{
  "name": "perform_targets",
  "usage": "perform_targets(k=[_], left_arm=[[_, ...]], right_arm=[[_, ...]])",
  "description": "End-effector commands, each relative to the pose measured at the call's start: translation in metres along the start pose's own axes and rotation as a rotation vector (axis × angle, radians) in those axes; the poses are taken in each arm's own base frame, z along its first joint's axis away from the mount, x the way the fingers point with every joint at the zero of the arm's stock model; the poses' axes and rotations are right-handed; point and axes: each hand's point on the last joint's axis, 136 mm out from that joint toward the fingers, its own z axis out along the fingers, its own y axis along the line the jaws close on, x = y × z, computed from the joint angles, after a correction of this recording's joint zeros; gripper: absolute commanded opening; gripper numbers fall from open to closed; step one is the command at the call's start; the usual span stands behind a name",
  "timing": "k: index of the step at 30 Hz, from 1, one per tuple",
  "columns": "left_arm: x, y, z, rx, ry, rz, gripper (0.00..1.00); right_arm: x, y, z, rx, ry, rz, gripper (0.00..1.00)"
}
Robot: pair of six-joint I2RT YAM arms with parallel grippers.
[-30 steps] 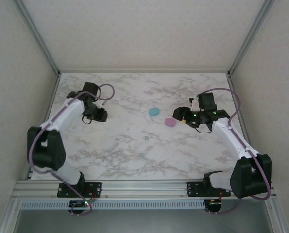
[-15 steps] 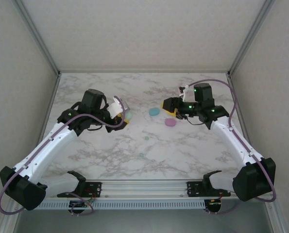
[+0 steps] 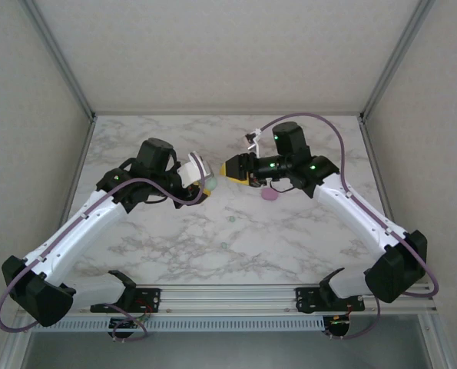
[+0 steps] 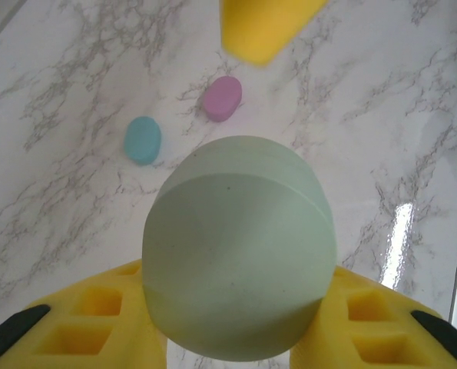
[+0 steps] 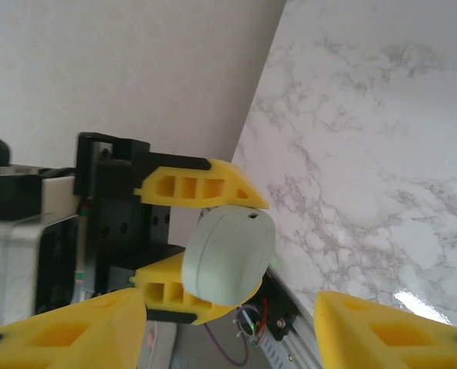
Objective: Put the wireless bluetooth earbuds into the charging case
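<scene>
Mint-green case [image 4: 240, 254], pink case [image 4: 223, 98], cyan case [image 4: 143, 139], yellow fingers [image 4: 97, 315], white grey-veined marble table [image 4: 382, 115], purple cables [image 3: 312, 117] on white arms [image 3: 82, 231].

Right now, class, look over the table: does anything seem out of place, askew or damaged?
Nothing looks spilled or damaged. One thing stands apart: the mint green case is off the table, clamped in the left gripper, while the cyan case and pink case lie flat on it.

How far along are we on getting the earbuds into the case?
Nothing is inserted yet. In hand: the left gripper is shut on the mint case, held up in the air and looking closed, with the open right gripper facing it. Left: open the case and fetch the tiny earbuds, seemingly the specks on the table.
</scene>
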Motion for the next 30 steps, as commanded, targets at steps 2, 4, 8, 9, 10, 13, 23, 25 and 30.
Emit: perform_targets(k=[2, 4, 8, 9, 10, 13, 23, 25, 30], left_arm=[[-0.011, -0.002, -0.01, -0.016, -0.019, 0.044, 0.28], [-0.011, -0.002, -0.01, -0.016, -0.018, 0.044, 0.28], [-0.01, -0.003, -0.011, -0.018, -0.015, 0.046, 0.28], [-0.01, -0.003, -0.011, -0.019, -0.014, 0.047, 0.28], [-0.01, -0.003, -0.011, -0.02, -0.014, 0.049, 0.28], [-0.009, -0.003, -0.011, -0.023, -0.01, 0.052, 0.29], [-0.005, 0.001, -0.009, -0.053, 0.014, 0.054, 0.3], [-0.004, 0.003, -0.009, -0.061, 0.023, 0.054, 0.32], [-0.002, 0.004, -0.009, -0.072, 0.03, 0.054, 0.32]], right_arm=[[0.007, 0.02, 0.011, -0.048, 0.066, -0.025, 0.61], [0.008, 0.019, 0.015, -0.05, 0.079, -0.023, 0.6], [0.007, 0.024, 0.023, -0.082, 0.097, -0.017, 0.6], [0.007, 0.024, 0.024, -0.082, 0.101, -0.018, 0.6], [0.008, 0.023, 0.027, -0.079, 0.108, -0.016, 0.6], [0.011, 0.017, 0.034, -0.065, 0.138, -0.002, 0.57], [0.015, -0.002, 0.045, 0.009, 0.177, 0.023, 0.37], [0.018, -0.005, 0.047, 0.018, 0.196, 0.031, 0.4], [0.021, -0.01, 0.051, 0.022, 0.218, 0.054, 0.42]])
